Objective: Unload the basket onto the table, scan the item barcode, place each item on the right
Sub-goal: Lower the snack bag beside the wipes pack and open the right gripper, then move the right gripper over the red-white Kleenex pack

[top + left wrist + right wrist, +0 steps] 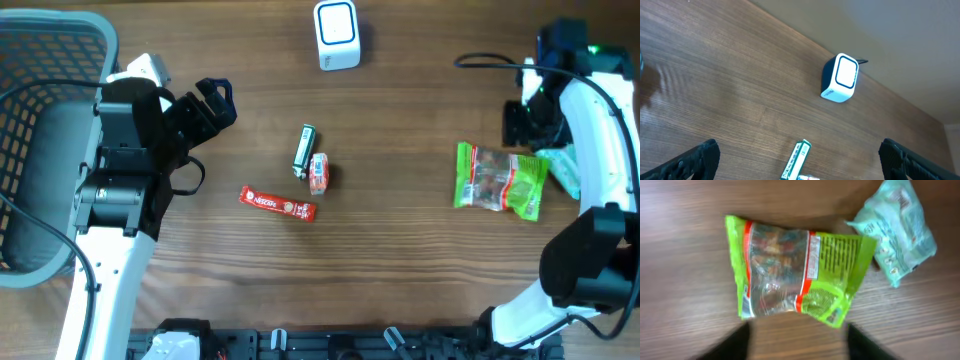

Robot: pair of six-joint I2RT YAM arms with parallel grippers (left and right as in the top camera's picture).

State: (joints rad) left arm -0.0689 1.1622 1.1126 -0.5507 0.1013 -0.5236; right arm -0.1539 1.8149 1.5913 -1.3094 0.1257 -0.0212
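Observation:
The white barcode scanner (337,35) stands at the table's far middle, also seen in the left wrist view as the scanner (840,77). A green box (304,150), a small orange packet (319,173) and a red coffee stick (278,204) lie mid-table. A green snack bag (500,178) lies flat at the right. My right gripper (515,125) hovers just beyond it, open and empty; in its wrist view, my right gripper (797,342) shows blurred fingers with the green bag (795,270) ahead of them. My left gripper (222,103) is open and empty, left of the green box (796,160).
A grey mesh basket (60,25) fills the left edge behind my left arm. A pale teal bag (562,170) lies beside the green bag, partly under my right arm, and shows as the teal bag (900,230) in the right wrist view.

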